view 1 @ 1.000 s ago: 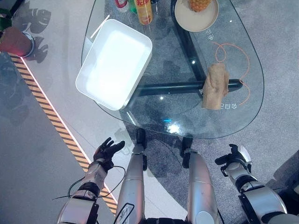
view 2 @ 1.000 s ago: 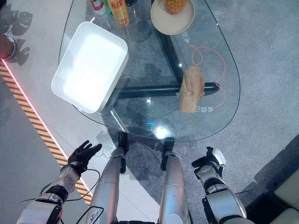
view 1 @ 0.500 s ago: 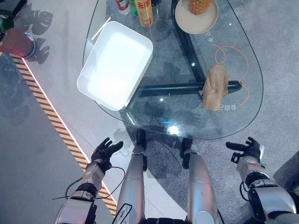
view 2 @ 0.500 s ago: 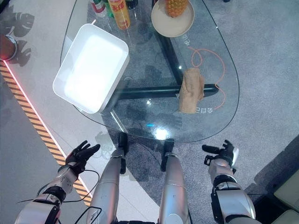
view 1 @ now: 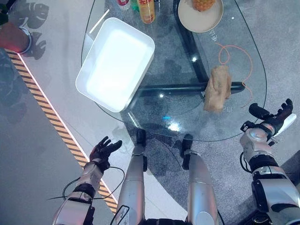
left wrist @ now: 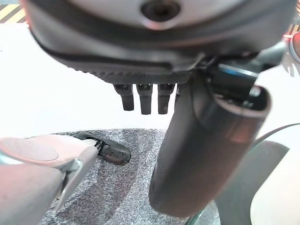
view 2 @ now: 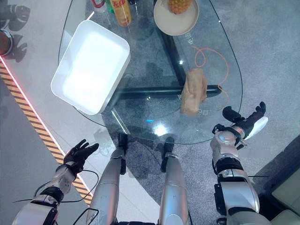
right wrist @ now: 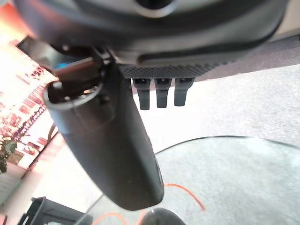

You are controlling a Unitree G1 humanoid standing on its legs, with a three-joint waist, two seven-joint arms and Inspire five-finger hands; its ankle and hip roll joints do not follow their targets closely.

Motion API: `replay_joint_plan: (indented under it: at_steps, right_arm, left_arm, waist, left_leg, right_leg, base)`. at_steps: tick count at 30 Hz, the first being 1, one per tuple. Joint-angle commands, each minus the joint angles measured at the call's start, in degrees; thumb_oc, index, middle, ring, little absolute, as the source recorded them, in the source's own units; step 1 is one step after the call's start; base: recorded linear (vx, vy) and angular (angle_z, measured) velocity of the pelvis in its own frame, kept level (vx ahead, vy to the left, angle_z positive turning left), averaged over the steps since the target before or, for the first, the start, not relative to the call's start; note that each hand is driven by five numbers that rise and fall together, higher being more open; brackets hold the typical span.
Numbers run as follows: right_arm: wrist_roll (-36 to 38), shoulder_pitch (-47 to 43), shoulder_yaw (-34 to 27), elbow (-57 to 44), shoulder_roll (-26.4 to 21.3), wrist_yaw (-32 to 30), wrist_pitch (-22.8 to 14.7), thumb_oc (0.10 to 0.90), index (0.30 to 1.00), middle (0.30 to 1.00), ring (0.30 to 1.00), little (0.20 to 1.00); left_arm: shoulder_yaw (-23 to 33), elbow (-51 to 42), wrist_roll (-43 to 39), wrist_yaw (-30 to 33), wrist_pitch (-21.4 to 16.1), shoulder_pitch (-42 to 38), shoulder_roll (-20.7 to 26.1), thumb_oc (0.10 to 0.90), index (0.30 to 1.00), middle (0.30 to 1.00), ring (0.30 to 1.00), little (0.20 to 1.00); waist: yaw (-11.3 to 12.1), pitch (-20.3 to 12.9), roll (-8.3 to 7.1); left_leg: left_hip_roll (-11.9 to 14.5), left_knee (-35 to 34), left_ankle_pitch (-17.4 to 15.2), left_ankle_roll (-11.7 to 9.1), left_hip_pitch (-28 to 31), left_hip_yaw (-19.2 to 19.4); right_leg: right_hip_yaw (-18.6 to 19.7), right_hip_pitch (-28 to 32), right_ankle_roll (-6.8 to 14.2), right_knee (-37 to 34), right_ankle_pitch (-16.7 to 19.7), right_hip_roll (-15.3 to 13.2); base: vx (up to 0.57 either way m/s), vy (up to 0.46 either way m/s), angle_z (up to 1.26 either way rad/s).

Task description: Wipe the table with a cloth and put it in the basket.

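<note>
- While the tan cloth [view 1: 217, 87] lies untouched on the glass table [view 1: 178, 117], its long axis runs away from the robot.
- Right hand [view 1: 272, 119], fingers spread and empty, is nearer, the cloth ahead and inward of its fingertips.
- Left hand [view 1: 103, 149] hangs splayed, well apart.

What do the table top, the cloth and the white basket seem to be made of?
Table top: clear glass, glossy; the floor and dark frame show through it. Cloth: soft tan fabric, matte, lying crumpled. White basket: probably smooth plastic, with rounded corners and a bright, even sheen.
</note>
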Motion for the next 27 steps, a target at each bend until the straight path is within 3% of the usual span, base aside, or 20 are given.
replay_joint_plan:
  at_steps: [1,7,17,27]
  right_arm:
    - [-2.7,0.9,0.6,-4.6,-7.7,-6.1,-6.1,0.800,0.900,0.900,0.900,0.900]
    - [-2.3,-1.1,1.0,-5.9,-8.7,-8.0,-8.5,0.800,0.900,0.900,0.900,0.900]
    - [-7.2,-6.4,5.7,-10.2,-8.3,-5.3,-7.8,0.800,0.900,0.900,0.900,0.900]
    - [-14.1,-7.2,11.4,-18.0,-5.0,-1.3,-1.0,0.800,0.900,0.900,0.900,0.900]
  left_arm:
    - [-0.6,1.0,-2.3,0.6,-2.5,1.7,3.1,0.800,0.900,0.900,0.900,0.900]
    - [-1.0,1.5,-3.0,0.0,-2.0,1.1,3.5,0.800,0.900,0.900,0.900,0.900]
    - [-1.4,1.5,-3.1,-0.2,-1.4,0.9,3.0,0.800,0.900,0.900,0.900,0.900]
    - [-1.9,0.1,-1.8,1.1,-1.6,1.5,0.9,0.800,0.900,0.900,0.900,0.900]
  waist:
    - [-0.7,-1.1,-1.23]
    - [-0.7,-1.1,-1.00]
    - [-0.1,-1.1,-0.41]
    - [0.0,-1.1,-0.42]
  left_leg:
    - [-4.0,7.0,-7.8,3.7,0.3,2.8]
    - [-4.0,6.7,-7.8,3.7,0.4,2.8]
    - [-4.1,6.1,-7.6,3.6,0.6,3.0]
    - [-4.3,5.8,-7.3,3.5,0.6,3.2]
  right_leg:
    - [0.3,1.9,-0.4,-3.7,3.5,3.4]
    - [0.0,2.0,-0.4,-3.8,3.2,3.1]
    - [-0.4,1.8,-0.6,-3.6,2.6,2.8]
    - [-0.5,1.7,-1.0,-3.9,2.5,2.8]
  base:
    - [0.00,0.000,0.00]
    - [0.00,0.000,0.00]
    - [0.01,0.003,0.00]
    - [0.00,0.000,0.00]
